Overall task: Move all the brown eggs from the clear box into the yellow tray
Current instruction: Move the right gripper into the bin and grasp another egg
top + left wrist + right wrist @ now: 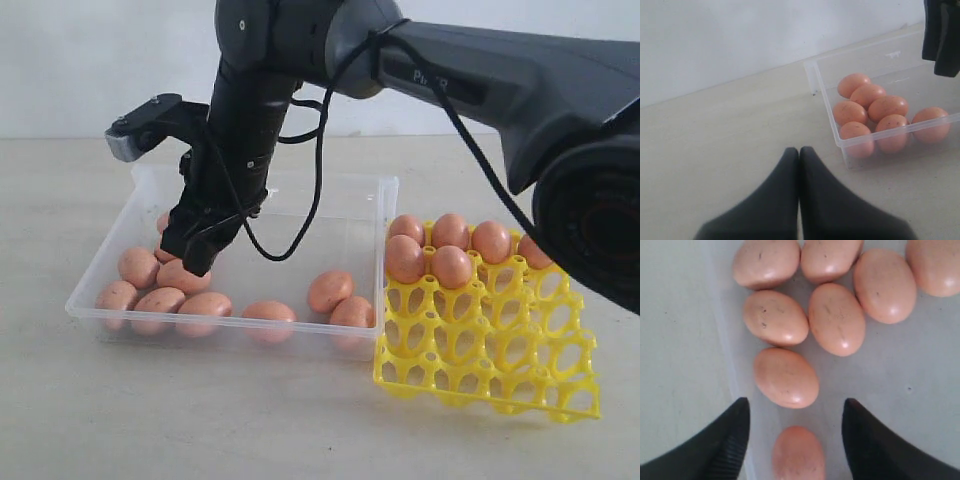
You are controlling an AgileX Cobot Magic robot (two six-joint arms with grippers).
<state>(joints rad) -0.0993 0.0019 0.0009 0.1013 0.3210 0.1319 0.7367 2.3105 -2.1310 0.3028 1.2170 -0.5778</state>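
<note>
While the right arm [250,110] reaches across to the left end of the clear box [365,225], its jaws stand wide apart and empty. One dark finger [725,450] sits on either side of a brown egg [797,452], with a gap on both sides. About ten brown eggs [203,305] lie in the box, most clustered at its left end and three nearer its right. Six more sit in the far cups of the yellow tray [500,350], just beside the box at the right of the exterior frame. The left jaws are pressed shut on nothing, fingertips [787,165] over bare worktop [715,150] near a box corner.
</note>
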